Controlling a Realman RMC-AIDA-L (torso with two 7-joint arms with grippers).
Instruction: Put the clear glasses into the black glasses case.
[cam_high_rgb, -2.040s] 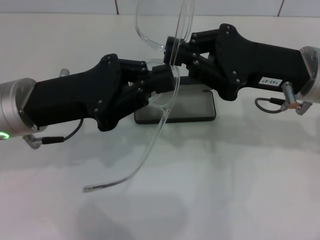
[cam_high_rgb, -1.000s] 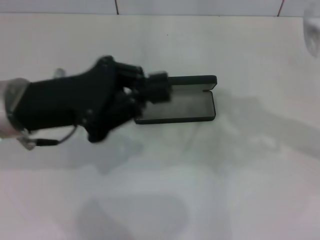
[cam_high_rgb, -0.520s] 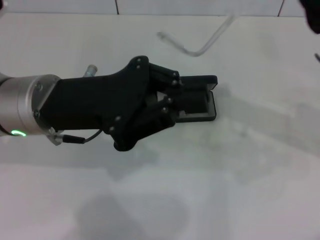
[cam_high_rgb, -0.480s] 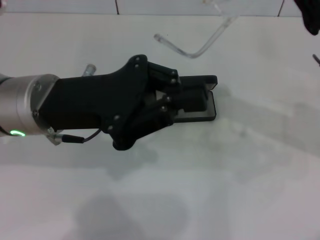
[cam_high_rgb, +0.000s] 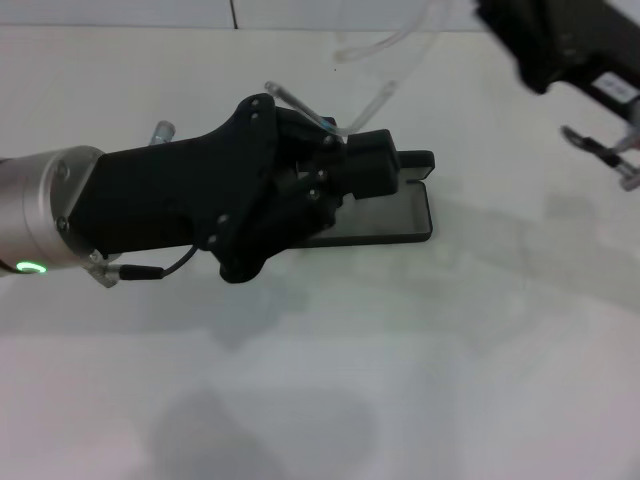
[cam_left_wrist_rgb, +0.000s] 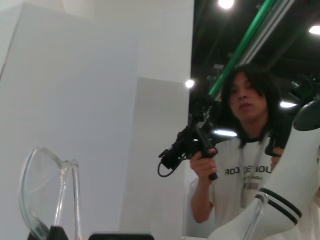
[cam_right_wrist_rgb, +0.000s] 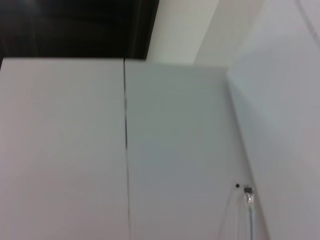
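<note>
My left gripper (cam_high_rgb: 375, 170) hovers over the open black glasses case (cam_high_rgb: 400, 215), with a temple tip of the clear glasses (cam_high_rgb: 385, 60) passing free above it. The glasses stretch away beyond it toward my right gripper (cam_high_rgb: 500, 25); I cannot tell that gripper's grip.

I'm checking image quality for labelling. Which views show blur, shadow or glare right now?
Head view: right gripper smeared, soft shadows on the table. Left wrist view: bright ceiling lights flare, clear glasses sharp. Right wrist view: soft throughout.
</note>
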